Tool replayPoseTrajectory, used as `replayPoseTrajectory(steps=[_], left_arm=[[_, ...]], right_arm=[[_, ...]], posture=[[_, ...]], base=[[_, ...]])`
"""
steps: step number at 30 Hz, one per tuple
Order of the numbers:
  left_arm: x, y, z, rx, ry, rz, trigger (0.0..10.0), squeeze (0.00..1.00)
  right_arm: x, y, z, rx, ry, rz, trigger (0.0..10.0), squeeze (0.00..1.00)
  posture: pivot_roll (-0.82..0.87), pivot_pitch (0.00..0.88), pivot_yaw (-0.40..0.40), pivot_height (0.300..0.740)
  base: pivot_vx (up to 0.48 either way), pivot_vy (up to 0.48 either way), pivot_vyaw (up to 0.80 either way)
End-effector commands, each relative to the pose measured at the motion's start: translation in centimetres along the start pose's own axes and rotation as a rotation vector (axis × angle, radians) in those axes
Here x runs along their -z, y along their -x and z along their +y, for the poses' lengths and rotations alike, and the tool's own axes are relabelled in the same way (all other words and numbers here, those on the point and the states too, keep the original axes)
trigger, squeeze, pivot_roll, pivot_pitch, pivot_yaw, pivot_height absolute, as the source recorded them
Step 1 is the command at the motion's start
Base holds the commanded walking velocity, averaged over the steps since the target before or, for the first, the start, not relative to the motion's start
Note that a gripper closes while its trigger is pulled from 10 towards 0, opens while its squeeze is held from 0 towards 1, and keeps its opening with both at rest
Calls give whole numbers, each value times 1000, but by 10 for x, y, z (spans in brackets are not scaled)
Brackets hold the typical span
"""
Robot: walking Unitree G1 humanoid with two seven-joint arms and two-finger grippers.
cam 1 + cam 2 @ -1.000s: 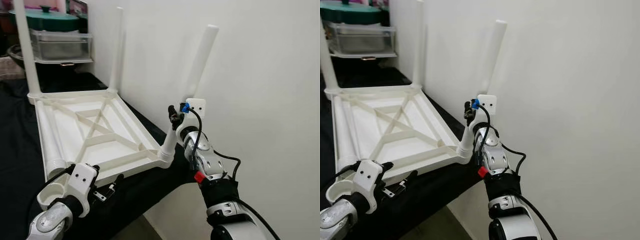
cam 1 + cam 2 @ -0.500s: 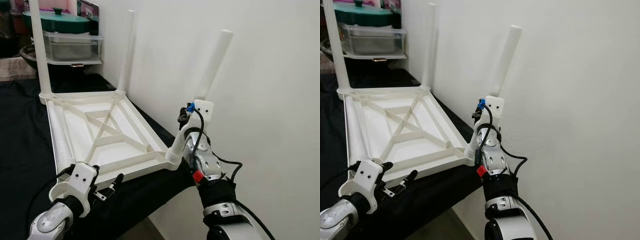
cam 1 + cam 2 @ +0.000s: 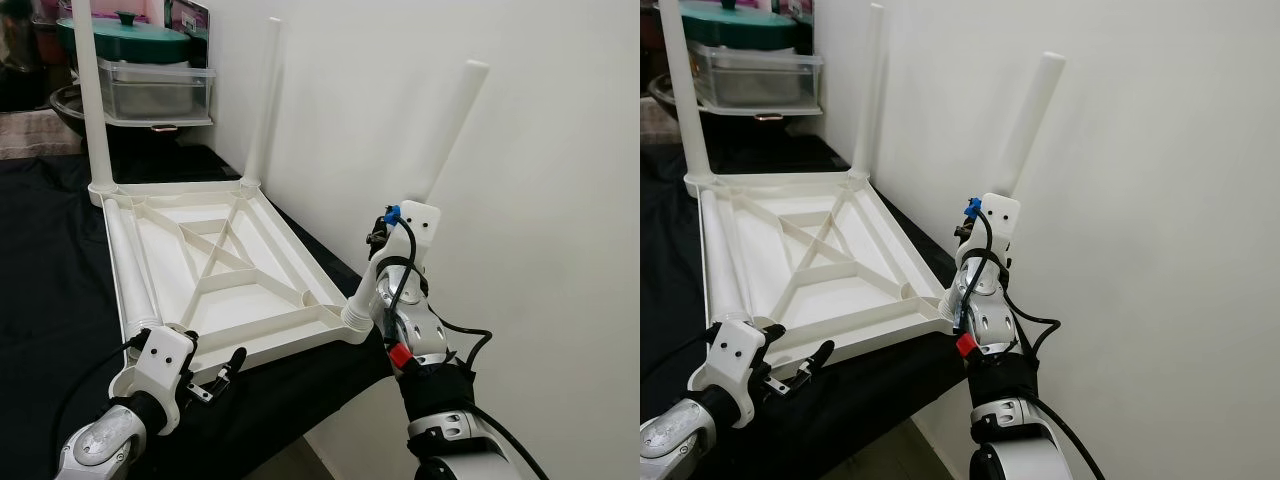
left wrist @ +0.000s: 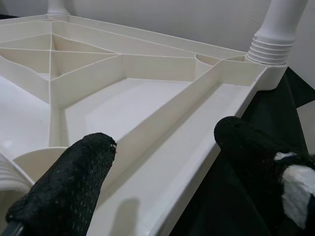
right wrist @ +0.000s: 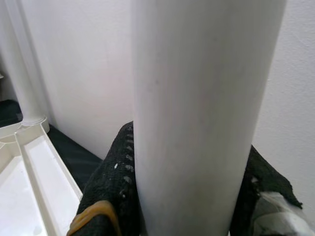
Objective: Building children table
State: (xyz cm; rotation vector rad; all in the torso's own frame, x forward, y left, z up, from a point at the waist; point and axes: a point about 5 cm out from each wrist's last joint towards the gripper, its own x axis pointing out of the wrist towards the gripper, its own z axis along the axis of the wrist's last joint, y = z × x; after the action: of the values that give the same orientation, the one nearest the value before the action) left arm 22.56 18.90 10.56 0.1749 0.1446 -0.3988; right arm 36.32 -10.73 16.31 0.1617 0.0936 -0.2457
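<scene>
A white plastic children's table top point(image 3: 215, 270) lies upside down on a black cloth point(image 3: 50, 290). Three legs stand in its corners. The right gripper point(image 3: 385, 250) is clamped around the near right leg point(image 3: 440, 140). A fourth leg point(image 3: 130, 275) lies loose inside the frame, seemingly unfitted. The left gripper point(image 4: 162, 172) hovers, fingers spread, holding nothing, at the near rim.

No text, label, brand or number can be read; any marking on the distant containers is perhaps too blurred.
</scene>
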Motion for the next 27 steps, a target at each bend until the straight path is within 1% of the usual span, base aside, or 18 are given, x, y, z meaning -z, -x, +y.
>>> replayPoseTrajectory(steps=[1,7,15,19,25,26,27], left_arm=[[2,-3,-5,20,3,7,10000,0],[2,-4,-5,23,1,8,10000,0],[2,-3,-5,26,0,8,10000,0],[2,-4,-5,31,-2,8,10000,0],[2,-4,-5,33,-4,8,10000,0],[2,-5,-5,34,-5,8,10000,0],[2,-5,-5,34,-5,8,10000,0]], right_arm=[[66,11,-17,45,73,307,10000,0],[64,11,-17,27,90,298,10000,0],[62,11,-17,17,91,290,10000,0],[55,11,-14,-4,72,259,10000,0],[50,10,-15,-4,63,238,10000,0],[44,10,-16,-9,56,212,10000,0],[44,10,-16,-9,56,212,10000,0]], posture=[[131,0,-204,740],[130,0,-203,740],[128,0,-199,740],[128,0,-198,740],[128,0,-194,740],[128,0,-194,740],[128,0,-194,740]], base=[[0,0,0],[0,0,0],[0,0,0],[0,0,0],[0,0,0],[0,0,0],[0,0,0]])
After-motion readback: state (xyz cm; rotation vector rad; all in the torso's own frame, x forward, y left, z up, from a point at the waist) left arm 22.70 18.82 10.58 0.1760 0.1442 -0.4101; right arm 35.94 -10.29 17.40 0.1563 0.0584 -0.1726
